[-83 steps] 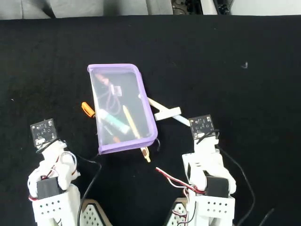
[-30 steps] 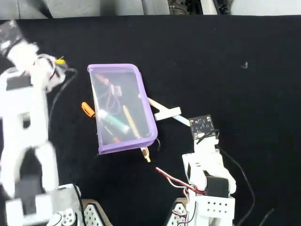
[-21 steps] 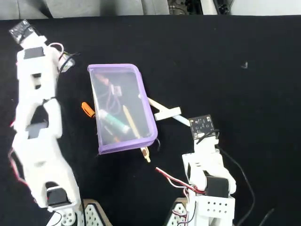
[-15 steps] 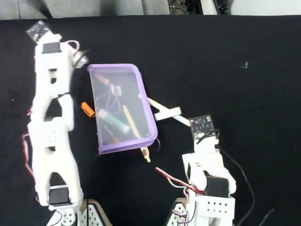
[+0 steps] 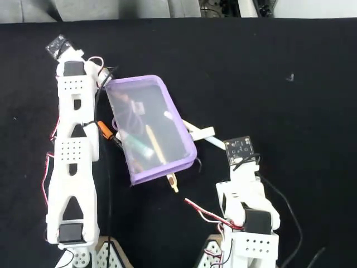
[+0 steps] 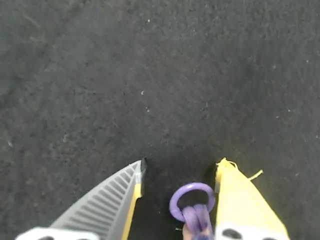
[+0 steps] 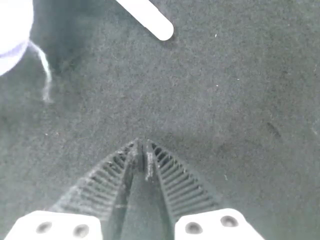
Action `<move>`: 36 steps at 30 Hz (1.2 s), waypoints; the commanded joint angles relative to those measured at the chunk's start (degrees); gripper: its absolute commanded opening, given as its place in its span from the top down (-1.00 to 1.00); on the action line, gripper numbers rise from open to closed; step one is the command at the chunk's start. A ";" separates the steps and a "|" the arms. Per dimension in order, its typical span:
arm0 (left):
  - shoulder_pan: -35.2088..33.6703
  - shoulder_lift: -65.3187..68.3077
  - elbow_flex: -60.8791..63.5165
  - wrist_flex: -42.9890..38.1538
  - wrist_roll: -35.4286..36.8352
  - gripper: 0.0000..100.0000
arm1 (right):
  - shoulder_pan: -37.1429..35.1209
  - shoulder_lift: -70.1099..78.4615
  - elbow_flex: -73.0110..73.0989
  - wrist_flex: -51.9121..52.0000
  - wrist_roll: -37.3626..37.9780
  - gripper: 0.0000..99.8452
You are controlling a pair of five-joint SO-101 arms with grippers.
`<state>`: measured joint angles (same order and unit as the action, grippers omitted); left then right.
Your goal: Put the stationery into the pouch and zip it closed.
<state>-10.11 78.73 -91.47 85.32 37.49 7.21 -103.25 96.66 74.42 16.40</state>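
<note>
Left arm: stretched forward along the left side of the table (image 5: pixel 290 111). Left gripper (image 5: pixel 106 74) sits at the far left corner of the pouch (image 5: pixel 153 125). In the wrist view its fingers (image 6: pixel 125 192) stand apart, with the purple zip ring (image 6: pixel 192 199) lying between them, closer to the yellow finger. Contact between ring and either finger cannot be confirmed.

Right arm: folded back near its base, right of the pouch. Right gripper (image 7: pixel 142 149) has its fingers together, holding nothing, just above the black cloth.

Pouch: clear with purple edging, flat on the table left of centre, lying askew with its near end swung towards the right arm. Under it are a green and white tube (image 5: pixel 136 144), a yellow pencil (image 5: pixel 153 144) and several smaller items that cannot be identified. Whether the zip is open or closed cannot be determined.

Stationery outside the pouch:
- Orange marker (image 5: pixel 104 129), just beside the pouch's left edge, partly under the left arm.
- White sticks (image 5: pixel 198 134), crossed, touching the pouch's right edge. One rounded end (image 7: pixel 150 20) also appears in the right wrist view.
- Beige stick (image 5: pixel 173 181), protruding from under the pouch's near edge.
</note>
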 commanded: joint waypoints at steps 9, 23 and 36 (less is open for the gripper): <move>1.54 2.20 -3.74 0.00 0.09 0.64 | 0.35 -5.23 -0.13 0.35 0.44 0.98; 8.84 -1.58 -4.09 8.09 -4.13 0.94 | 0.35 -5.23 -0.13 0.35 0.44 0.98; 1.10 -9.67 -3.82 15.03 -4.04 0.94 | 0.35 -5.23 -0.13 0.35 0.44 0.98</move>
<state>-8.79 70.99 -94.55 99.30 33.98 7.21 -103.25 96.66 74.42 16.40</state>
